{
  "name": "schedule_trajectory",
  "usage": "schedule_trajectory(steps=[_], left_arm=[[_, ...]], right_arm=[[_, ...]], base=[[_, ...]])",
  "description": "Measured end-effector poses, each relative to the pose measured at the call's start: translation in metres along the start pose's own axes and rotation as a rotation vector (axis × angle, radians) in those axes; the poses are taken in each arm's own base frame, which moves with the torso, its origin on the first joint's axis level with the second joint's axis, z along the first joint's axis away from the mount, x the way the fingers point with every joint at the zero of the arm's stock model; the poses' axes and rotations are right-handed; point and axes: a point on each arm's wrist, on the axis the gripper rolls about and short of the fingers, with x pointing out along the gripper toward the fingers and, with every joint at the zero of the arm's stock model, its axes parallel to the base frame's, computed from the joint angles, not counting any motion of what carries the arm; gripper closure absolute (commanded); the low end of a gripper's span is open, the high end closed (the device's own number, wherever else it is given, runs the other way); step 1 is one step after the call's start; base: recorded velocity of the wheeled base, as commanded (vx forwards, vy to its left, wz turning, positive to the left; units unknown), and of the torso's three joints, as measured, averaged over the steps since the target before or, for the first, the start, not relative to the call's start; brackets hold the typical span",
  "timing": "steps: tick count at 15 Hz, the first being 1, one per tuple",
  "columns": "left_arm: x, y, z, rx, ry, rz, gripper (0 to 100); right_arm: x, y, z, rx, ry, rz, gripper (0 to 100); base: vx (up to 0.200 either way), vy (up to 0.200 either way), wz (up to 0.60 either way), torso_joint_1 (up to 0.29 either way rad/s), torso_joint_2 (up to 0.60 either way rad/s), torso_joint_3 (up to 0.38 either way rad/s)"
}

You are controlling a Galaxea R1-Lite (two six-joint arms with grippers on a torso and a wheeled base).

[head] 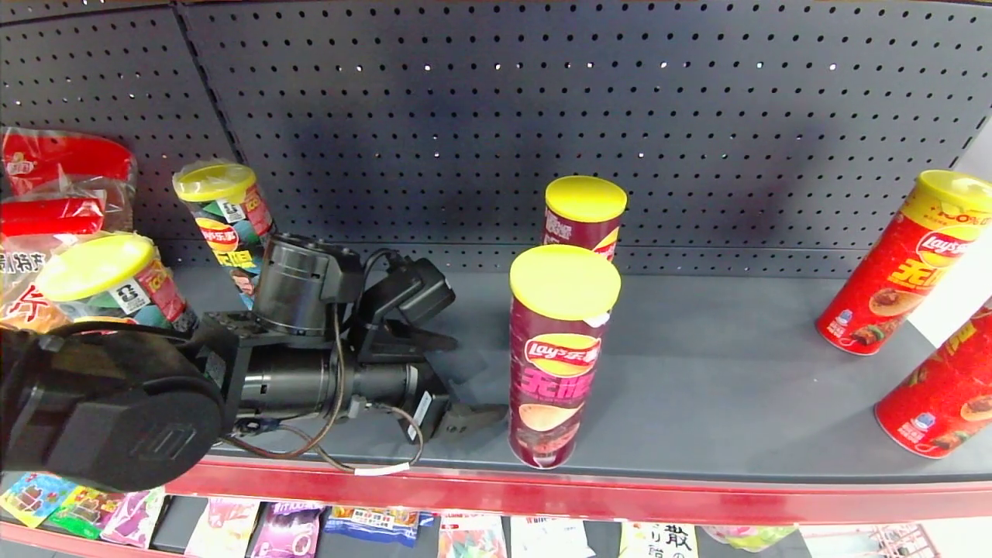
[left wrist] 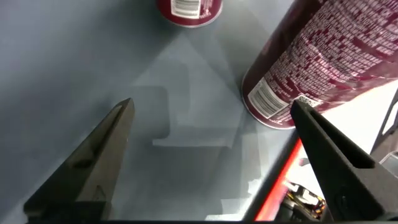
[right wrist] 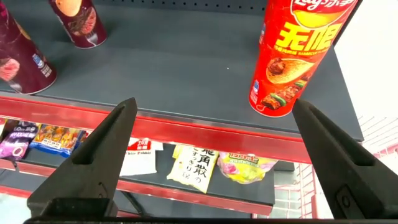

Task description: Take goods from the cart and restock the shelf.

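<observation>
A shadowed grey perforated panel (head: 496,101) stands behind.

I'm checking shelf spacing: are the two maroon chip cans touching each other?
Apart. The left wrist view shows a stretch of bare shelf between the bases of the front maroon can and the rear maroon can.

You have two yellow-lidded maroon cans (head: 556,364), a yellow-lidded red can (head: 899,271), and a grey shelf (head: 697,387) with a red front edge.
</observation>
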Motion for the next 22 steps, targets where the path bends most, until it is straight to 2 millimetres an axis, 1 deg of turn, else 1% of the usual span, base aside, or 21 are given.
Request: schedule_trajectory(steps=[6, 16, 18, 19, 20, 22], left_arm=[[0.007, -0.002, 0.002, 0.004, 0.003, -0.014, 0], [0.007, -0.003, 0.003, 0.009, -0.002, -0.013, 0], [-0.003, -0.005, 0.008, 0.012, -0.02, 0.017, 0], [-0.012, -0.008, 0.01, 0.017, -0.033, 0.027, 0], [-0.022, -0.014, 0.011, 0.025, -0.048, 0.034, 0], [-0.047, -0.027, 0.006, 0.036, -0.061, 0.059, 0]], right_arm=[[0.001, 0.0, 0.0, 0.0, 0.003, 0.003, 0], [0.0, 0.0, 0.0, 0.0, 0.001, 0.003, 0], [0.001, 0.0, -0.002, -0.001, 0.005, 0.01, 0], [0.001, 0.0, -0.004, -0.001, 0.01, 0.014, 0], [0.002, 0.0, -0.006, -0.002, 0.016, 0.016, 0], [0.002, 0.0, -0.012, -0.004, 0.032, 0.017, 0]], base=[[0.0, 0.0, 0.0, 0.0, 0.0, 0.0], [0.0, 0.0, 0.0, 0.0, 0.0, 0.0], [0.0, 0.0, 0.0, 0.0, 0.0, 0.0], [0.0, 0.0, 0.0, 0.0, 0.0, 0.0], [0.0, 0.0, 0.0, 0.0, 0.0, 0.0], [0.0, 0.0, 0.0, 0.0, 0.0, 0.0]])
